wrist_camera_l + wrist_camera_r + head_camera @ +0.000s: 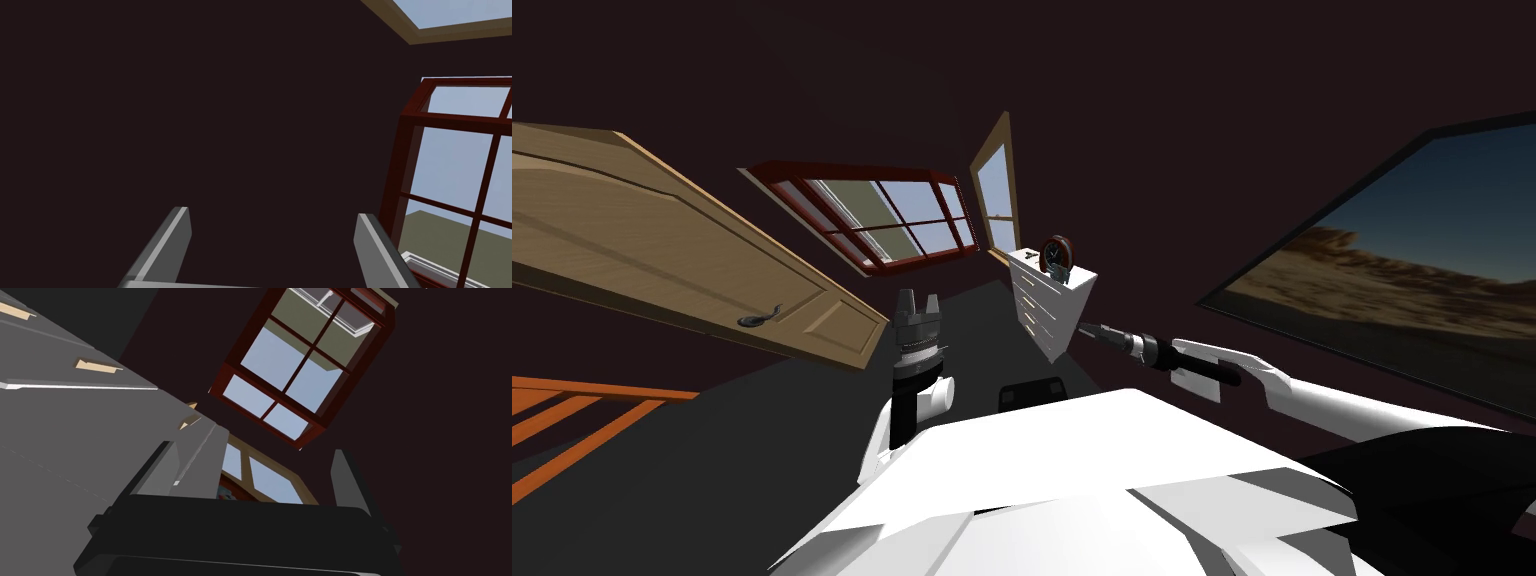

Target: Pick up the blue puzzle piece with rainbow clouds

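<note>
Right tool (254, 449) wide open, empty, just beside the white dresser (1042, 300)

- Head camera: rolled, looking forward at a far-off drawer chest (1047, 300) and red window (882, 215).
- Left wrist: faces a dark wall (200, 100) beside that window.
- Right wrist: close along the chest, facing that window.

The left claw (918, 297) points up, fingers apart; the right claw (1089, 328) reaches forward on an outstretched arm, fingers apart
</note>
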`<state>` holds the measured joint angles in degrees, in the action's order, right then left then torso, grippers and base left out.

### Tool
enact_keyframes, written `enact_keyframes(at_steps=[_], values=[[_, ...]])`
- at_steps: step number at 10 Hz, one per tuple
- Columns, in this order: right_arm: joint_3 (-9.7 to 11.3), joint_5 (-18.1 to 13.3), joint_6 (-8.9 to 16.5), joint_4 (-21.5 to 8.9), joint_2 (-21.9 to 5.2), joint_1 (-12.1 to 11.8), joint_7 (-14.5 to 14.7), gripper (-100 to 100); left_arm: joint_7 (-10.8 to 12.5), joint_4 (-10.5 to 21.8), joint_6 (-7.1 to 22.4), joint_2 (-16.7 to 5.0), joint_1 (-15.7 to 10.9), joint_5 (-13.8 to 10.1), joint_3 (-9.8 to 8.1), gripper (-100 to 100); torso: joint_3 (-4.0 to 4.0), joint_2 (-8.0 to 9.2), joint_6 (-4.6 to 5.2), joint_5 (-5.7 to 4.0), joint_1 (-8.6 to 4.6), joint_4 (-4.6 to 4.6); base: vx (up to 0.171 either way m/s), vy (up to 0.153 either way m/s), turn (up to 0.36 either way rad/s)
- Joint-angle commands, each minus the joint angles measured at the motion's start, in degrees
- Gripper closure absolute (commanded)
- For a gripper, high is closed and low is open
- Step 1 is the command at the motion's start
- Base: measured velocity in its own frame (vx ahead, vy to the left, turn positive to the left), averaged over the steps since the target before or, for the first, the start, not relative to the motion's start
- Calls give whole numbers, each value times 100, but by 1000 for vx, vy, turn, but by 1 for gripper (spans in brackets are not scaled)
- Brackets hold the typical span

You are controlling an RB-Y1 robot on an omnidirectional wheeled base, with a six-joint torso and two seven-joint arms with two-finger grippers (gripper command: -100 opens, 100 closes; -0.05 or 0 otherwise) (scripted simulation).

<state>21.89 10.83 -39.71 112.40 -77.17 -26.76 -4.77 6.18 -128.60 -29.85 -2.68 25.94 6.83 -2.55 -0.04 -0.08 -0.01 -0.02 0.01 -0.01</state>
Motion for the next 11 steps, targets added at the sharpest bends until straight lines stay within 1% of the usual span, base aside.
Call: enact_keyframes(at_steps=[1,2,4,5,7,8,10,11], values=[[-1,11,3,12,-286,-3,-14,-100,0,0,0,0,0,0,0,0,0,0,0,0,0,0,8,-6,1],[86,23,-39,-42,-459,66,-106,-100,0,0,0,0,0,0,0,0,2,3,0,0,1,1,20,-5,-14],[86,23,-39,-42,-794,66,-106,-100,0,0,0,0,0,0,0,0,0,-1,0,0,2,0,19,-4,-3],[166,29,-77,-92,-974,140,-197,-100,0,0,0,0,0,0,0,0,1,1,0,1,3,0,28,2,-10],[166,29,-77,-92,-1315,140,-197,-100,0,0,0,0,0,0,0,0,-2,-4,0,1,6,-1,23,4,-4],[240,30,-111,-137,-1483,219,-287,-100,0,0,0,0,0,0,0,0,0,0,0,1,6,0,33,8,-8],[240,30,-111,-137,-1837,219,-287,-100,0,0,0,0,0,0,0,0,-4,-6,0,1,8,-2,28,6,-2],[308,24,-140,-177,-2016,300,-377,-100,0,0,0,0,0,0,0,0,-1,-1,0,1,7,-1,36,11,-8]])
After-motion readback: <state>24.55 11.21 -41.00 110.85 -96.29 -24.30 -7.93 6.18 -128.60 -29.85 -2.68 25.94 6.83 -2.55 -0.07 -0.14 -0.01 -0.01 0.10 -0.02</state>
